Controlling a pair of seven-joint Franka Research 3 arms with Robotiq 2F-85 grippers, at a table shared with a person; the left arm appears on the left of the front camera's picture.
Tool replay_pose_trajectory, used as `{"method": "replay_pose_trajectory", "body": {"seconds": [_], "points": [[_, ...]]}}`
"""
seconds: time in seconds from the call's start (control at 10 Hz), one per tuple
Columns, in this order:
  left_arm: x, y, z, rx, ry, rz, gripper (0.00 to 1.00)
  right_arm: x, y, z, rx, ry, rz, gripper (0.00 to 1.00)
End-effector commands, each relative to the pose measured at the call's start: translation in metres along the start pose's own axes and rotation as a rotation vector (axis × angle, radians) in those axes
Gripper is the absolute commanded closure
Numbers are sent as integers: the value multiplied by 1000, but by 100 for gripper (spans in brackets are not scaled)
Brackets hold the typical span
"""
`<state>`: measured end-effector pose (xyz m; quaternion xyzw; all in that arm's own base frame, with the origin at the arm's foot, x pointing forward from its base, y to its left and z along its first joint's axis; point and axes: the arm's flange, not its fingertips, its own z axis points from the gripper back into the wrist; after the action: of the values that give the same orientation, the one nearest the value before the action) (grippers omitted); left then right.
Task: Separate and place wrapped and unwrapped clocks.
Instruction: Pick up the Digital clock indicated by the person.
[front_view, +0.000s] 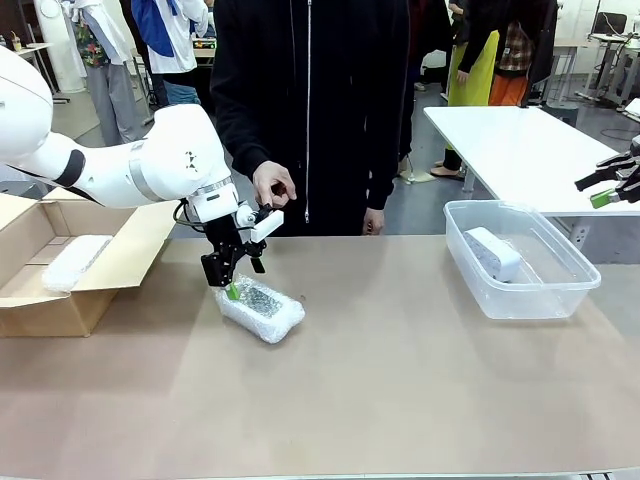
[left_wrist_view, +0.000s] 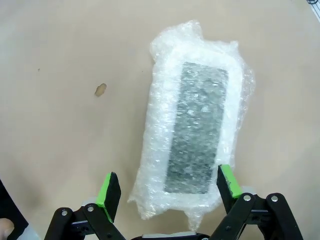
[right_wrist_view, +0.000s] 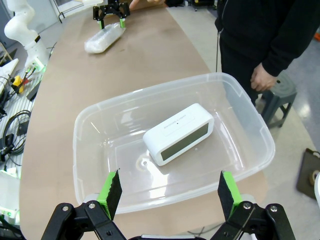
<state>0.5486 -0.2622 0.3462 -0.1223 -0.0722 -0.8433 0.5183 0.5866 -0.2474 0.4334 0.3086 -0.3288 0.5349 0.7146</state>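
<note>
Brown paper covers the counter (front_view: 400, 380), with a person in a black zip jacket (front_view: 310, 100) standing at the far edge. Left tool (front_view: 232, 287) is down low over a bubble-wrapped clock (front_view: 262, 310) lying near the counter's left-centre, green pads right at its near end. From the left wrist, that wrapped clock (left_wrist_view: 197, 135) runs lengthwise away from the tool (left_wrist_view: 170, 187), dark face up under the wrap, and the jaws stand wide, one pad on each side of the bundle's near end, nothing gripped. The person's hand (front_view: 273, 184) hangs just behind the left arm's wrist.

Over on the left sits an open cardboard box (front_view: 70, 265), and inside it lies another wrapped clock (front_view: 72, 262). On the right, a clear plastic bin (front_view: 560, 300) holds the bare white clock (front_view: 488, 253). The right wrist camera looks down at a slant on that bin (right_wrist_view: 100, 165): the unwrapped clock (right_wrist_view: 178, 133) rests on its floor, display turned sideways. Right tool (right_wrist_view: 170, 187) hovers above the bin's near rim, fingers spread wide and empty.
</note>
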Motion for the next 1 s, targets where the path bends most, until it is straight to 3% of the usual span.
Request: {"method": "replay_pose_trajectory", "body": {"seconds": [0.0, 0.9], "points": [[5, -6, 1, 9, 33, 22, 0, 0, 0, -1, -3, -1, -1, 0], [14, -14, 5, 20, 24, 1, 0, 0, 0, -1, -3, -1, -1, 0]]}}
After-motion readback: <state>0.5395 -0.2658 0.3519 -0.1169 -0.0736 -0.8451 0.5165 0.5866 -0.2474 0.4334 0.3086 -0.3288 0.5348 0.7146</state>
